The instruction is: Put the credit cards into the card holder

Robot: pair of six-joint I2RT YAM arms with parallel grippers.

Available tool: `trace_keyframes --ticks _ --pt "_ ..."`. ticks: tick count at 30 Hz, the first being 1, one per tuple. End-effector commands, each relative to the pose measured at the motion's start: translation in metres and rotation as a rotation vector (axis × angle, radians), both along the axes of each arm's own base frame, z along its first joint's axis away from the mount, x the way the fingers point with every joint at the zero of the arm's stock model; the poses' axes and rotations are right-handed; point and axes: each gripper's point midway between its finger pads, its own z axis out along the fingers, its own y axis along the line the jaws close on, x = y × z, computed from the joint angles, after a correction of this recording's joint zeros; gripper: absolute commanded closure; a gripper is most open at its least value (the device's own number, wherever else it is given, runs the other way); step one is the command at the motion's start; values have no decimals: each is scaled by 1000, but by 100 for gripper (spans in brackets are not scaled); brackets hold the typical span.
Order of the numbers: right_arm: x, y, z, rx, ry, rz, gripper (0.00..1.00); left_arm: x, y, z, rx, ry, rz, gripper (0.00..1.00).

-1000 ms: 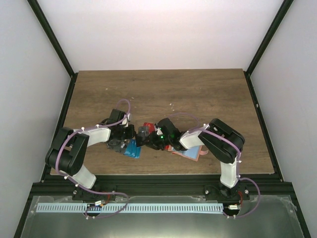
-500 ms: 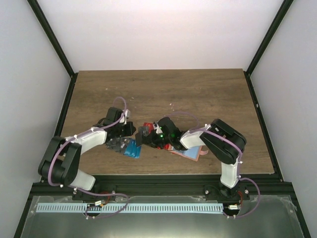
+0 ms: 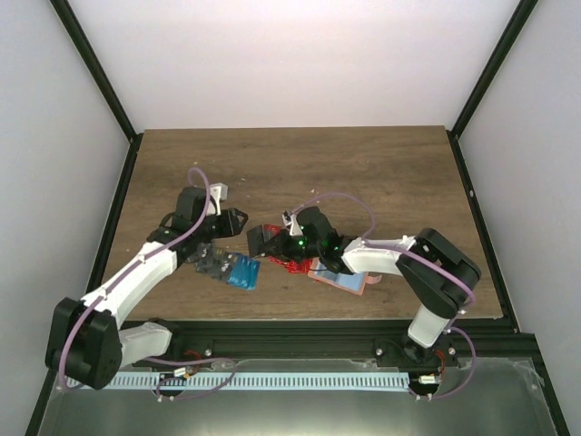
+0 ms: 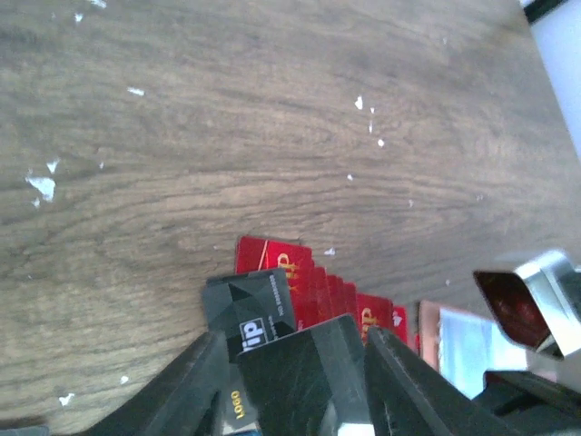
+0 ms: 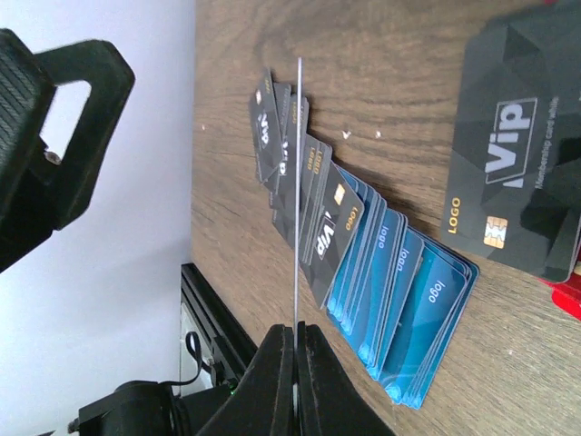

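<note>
Setting: a brown wooden table [image 3: 363, 173] boxed in by white walls [image 3: 290, 54] and a black frame [image 3: 95, 68]; both arms reach toward the middle of the overhead view.
Right gripper [image 5: 296, 331]: pinched tight on a single held card [image 5: 297, 182], seen edge-on as a thin line running up the wrist view, but seen to be dark in the other views.
Why held so: it is gripped by one end and the rest juts out ahead of the fingers. I judge that this suits sliding it into a pocket.
Left gripper [image 4: 295, 338]: fingers apart with a modest gap, just left of the right gripper in the overhead view. The dark faceted shape between them is the card held by the right gripper, not something gripped here.
Blue cards [image 5: 408, 300] and dark cards [image 5: 329, 222]: one overlapping fan at lower left of centre in the overhead view, below the left gripper. The spread likely leaves single edges free to pick.
Red cards [image 4: 300, 272]: an overlapped row at centre, below the right gripper, with a lone dark card [image 4: 250, 304] lying on its left end.
Card holder [image 3: 349, 282]: flat on the table, lower right of centre, partly under the right forearm and just beside the red cards.
Holder to gripper: near but apart. The held card sits up and to the left of the holder and points away from it, so the wrist would need to turn back toward it.
</note>
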Motion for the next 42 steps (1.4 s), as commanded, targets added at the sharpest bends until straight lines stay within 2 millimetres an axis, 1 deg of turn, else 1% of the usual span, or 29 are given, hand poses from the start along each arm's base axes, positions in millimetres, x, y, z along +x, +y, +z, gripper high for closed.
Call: trace_keyframes --ticks 1,3,4,8,9,12,15,20,24,28,31,34,38,40,41,42 --pt "2 -8 20 -6 -95 -13 99 -1 10 22 13 -47 32 48" --pt "2 -10 27 4 -116 -14 99 -3 12 28 14 -71 37 29" --pt "3 -12 30 8 -128 -14 99 -4 14 31 16 -82 40 22" --pt "5 -20 40 12 -159 -29 99 -7 18 36 31 -100 44 1" --pt "6 -22 42 10 -166 -32 99 -9 17 36 30 -100 39 0" --pt "10 -28 48 3 -185 -44 99 -12 13 42 9 -113 13 0" --pt "14 -36 55 -14 -203 -62 99 -16 3 51 -38 -125 -40 0" --pt "23 -50 76 -27 -264 -97 99 -23 -10 63 -92 -149 -115 1" --pt "25 -64 97 -11 -321 -127 99 -30 -21 76 -156 -176 -185 4" --pt "29 -77 117 10 -371 -169 99 -39 -37 89 -249 -200 -276 8" --pt "31 -87 128 -2 -414 -190 99 -48 -49 95 -336 -201 -356 15" --pt "31 -95 134 -14 -445 -194 99 -54 -58 100 -411 -196 -411 19" --pt "27 -98 144 -24 -474 -160 99 -59 -64 106 -495 -222 -448 26" --pt "19 -98 146 -5 -468 -137 99 -60 -65 107 -524 -224 -456 30" --pt "15 -99 144 8 -457 -132 99 -62 -66 108 -544 -225 -464 31" --pt "10 -98 150 44 -461 -125 99 -64 -67 109 -566 -224 -474 32"
